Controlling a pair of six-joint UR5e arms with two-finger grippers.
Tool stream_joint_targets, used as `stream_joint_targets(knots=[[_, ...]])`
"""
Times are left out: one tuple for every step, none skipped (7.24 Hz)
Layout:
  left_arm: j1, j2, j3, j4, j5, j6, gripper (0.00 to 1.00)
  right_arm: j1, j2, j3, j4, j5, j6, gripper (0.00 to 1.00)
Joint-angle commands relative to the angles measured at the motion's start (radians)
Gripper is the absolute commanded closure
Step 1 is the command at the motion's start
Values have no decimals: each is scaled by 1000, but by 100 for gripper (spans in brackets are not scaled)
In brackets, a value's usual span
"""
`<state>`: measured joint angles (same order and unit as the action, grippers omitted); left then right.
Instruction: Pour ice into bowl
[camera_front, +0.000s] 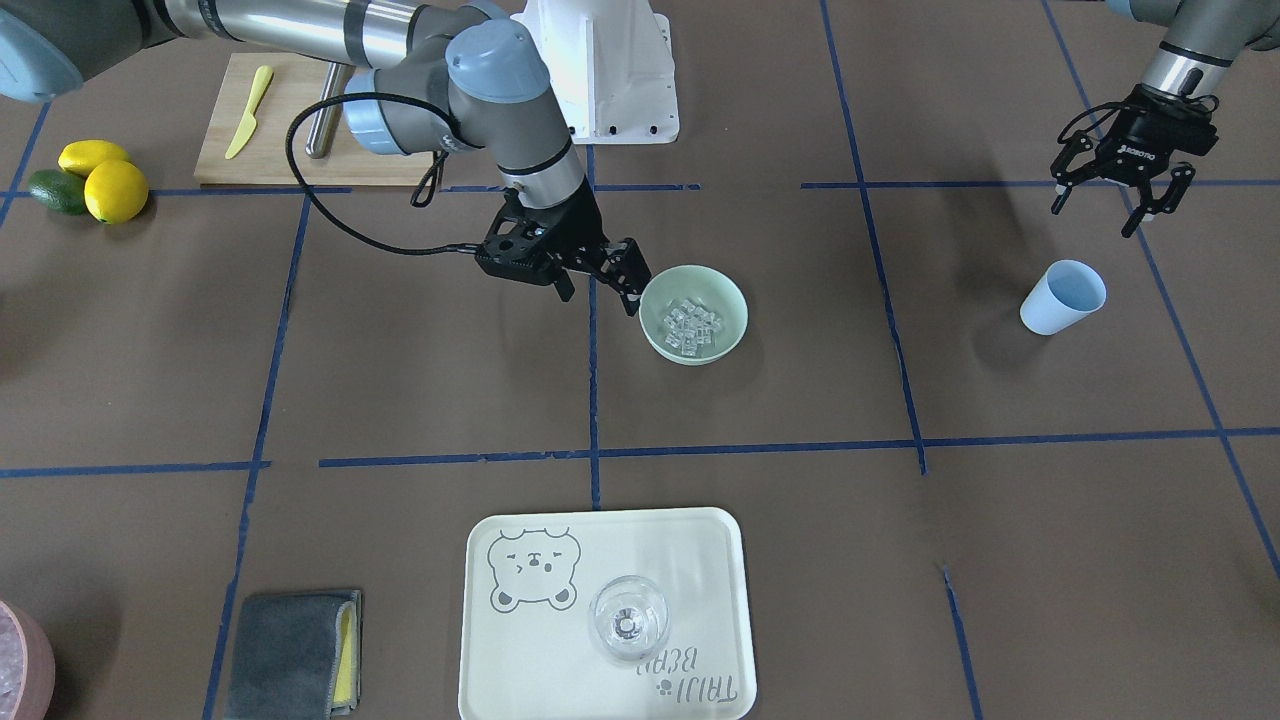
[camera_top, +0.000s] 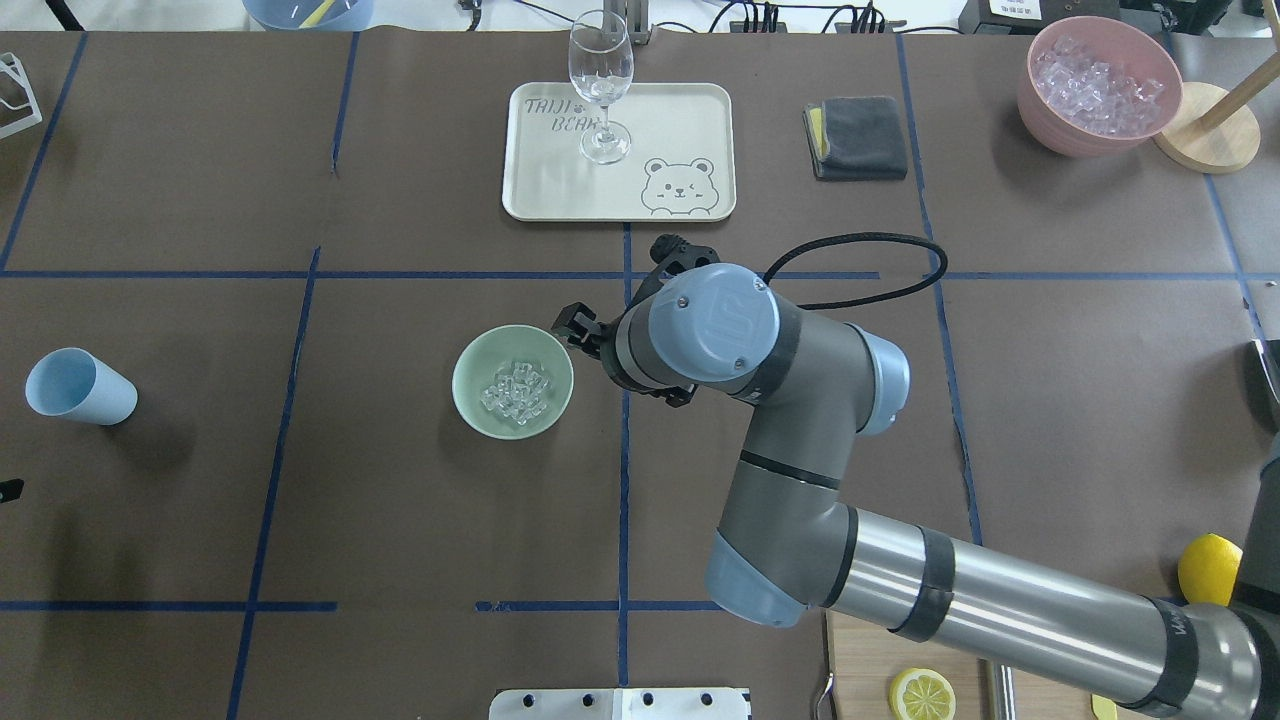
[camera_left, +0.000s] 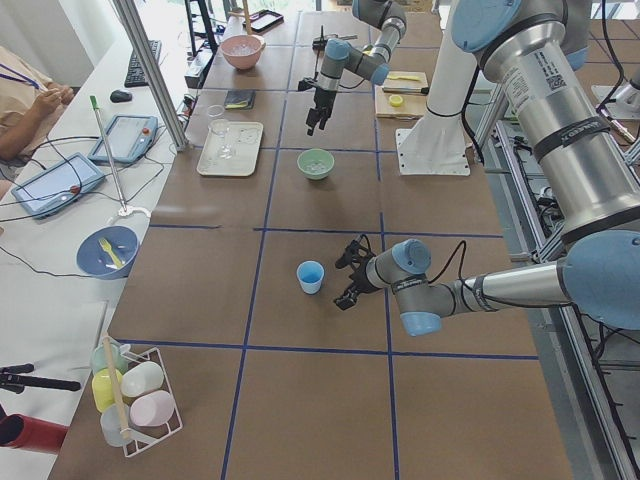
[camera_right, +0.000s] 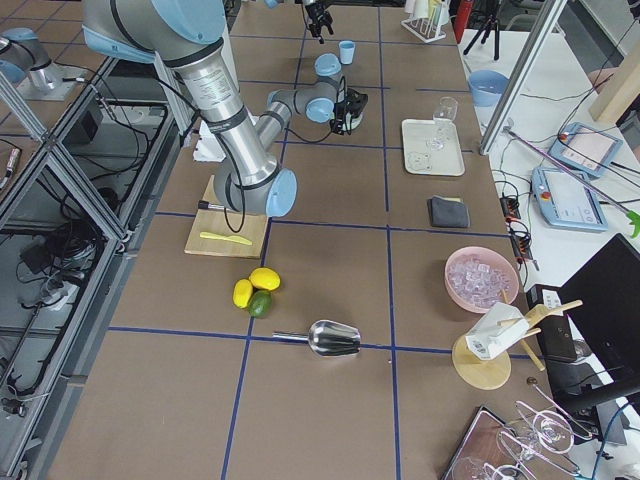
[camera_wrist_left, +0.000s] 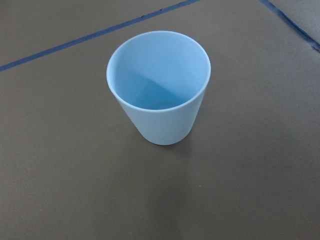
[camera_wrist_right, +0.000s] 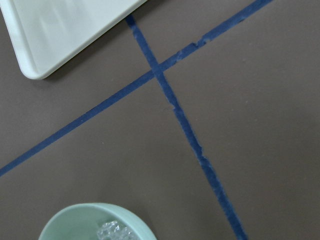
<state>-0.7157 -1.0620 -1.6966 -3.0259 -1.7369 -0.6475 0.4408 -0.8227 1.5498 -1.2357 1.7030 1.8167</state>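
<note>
Ice (camera_front: 692, 325), clear glassy cubes, in smooth round mint bowl (camera_front: 728, 295); L/R jaws spread.

From overhead, you see the right gripper (camera_front: 598, 292) partly hidden behind its own wrist, several dark parts, fingers included, showing around it. That view's left edge cuts the left gripper (camera_front: 1095, 215) down to a sliver. The right wrist view clips the bowl at its bottom edge and shows just 1 corner of the tray (camera_wrist_right: 65, 30). The front view's corner cuts the pink container (camera_front: 20, 660).
</note>
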Motion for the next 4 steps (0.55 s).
stream_joint_targets(knots=[[-273, -39, 5, 72, -263, 147, 0, -19, 94, -132, -1, 4, -11, 0], [-347, -111, 2, 152, -314, 191, 0, -34, 94, -149, -2, 4, -34, 1], [-404, -130, -6, 209, -366, 198, 0, -46, 93, -160, -2, 6, -81, 26], [-438, -157, -5, 269, -433, 198, 0, -56, 94, -181, -2, 6, -112, 48]])
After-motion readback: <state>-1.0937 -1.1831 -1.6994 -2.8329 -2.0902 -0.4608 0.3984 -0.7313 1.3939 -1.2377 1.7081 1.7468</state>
